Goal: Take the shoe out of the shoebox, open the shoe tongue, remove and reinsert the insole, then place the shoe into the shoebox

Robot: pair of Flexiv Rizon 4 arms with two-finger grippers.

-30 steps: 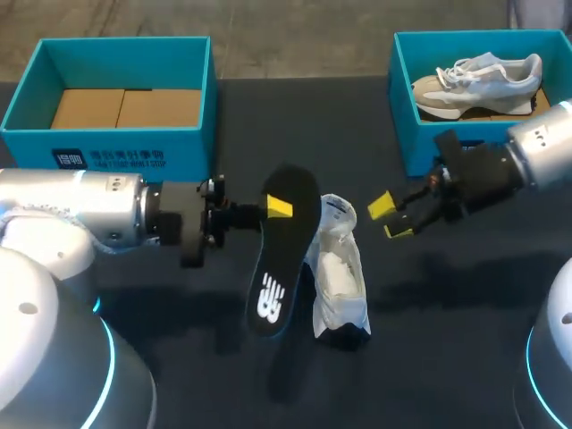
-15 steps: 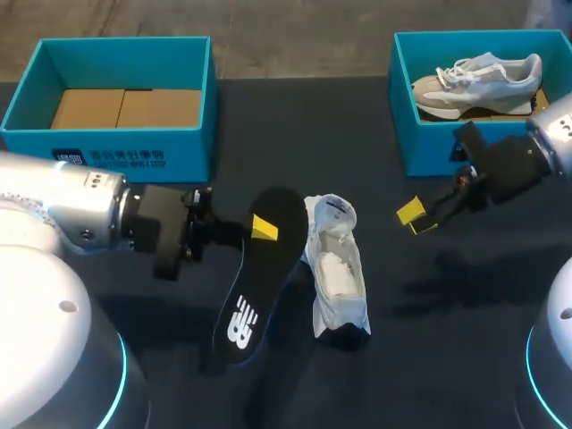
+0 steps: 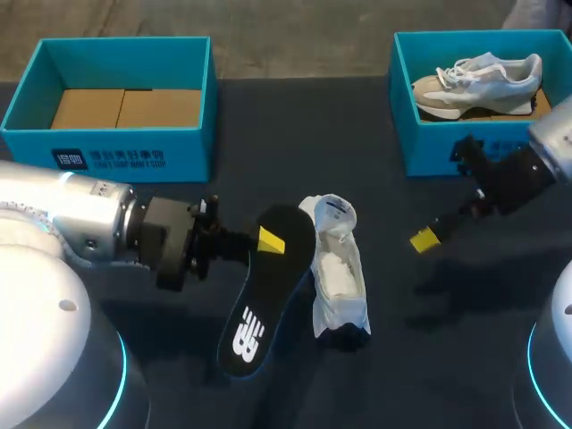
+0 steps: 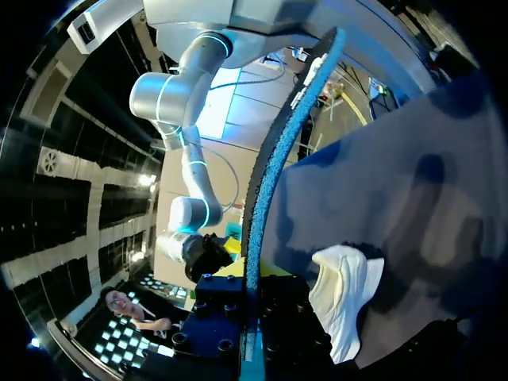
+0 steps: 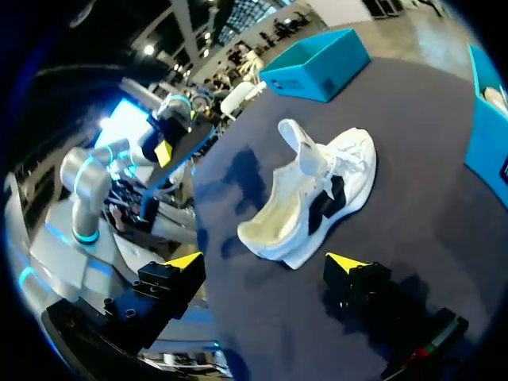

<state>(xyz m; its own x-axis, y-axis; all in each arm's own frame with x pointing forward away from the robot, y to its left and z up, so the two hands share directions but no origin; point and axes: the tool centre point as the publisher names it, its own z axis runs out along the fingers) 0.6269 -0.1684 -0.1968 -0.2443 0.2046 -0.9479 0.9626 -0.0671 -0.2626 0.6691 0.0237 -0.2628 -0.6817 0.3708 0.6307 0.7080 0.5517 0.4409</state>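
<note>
Reinserting judged pending: insole [image 3: 264, 295] pinched in left pincer [image 3: 271, 239], shoe [image 3: 338, 277] just beside it; right pincer [image 5: 266, 262] spread, empty. Next, insole toe to be aligned with shoe opening.

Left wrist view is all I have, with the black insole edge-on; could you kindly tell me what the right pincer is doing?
Observer: The right pincer is open and empty, held apart from the white sneaker standing on the dark table.
Operator: Thank you; which shoebox is free?
Observer: The teal cardboard shoebox at far left holds only brown cardboard; the teal shoebox at far right holds another pale sneaker.
</note>
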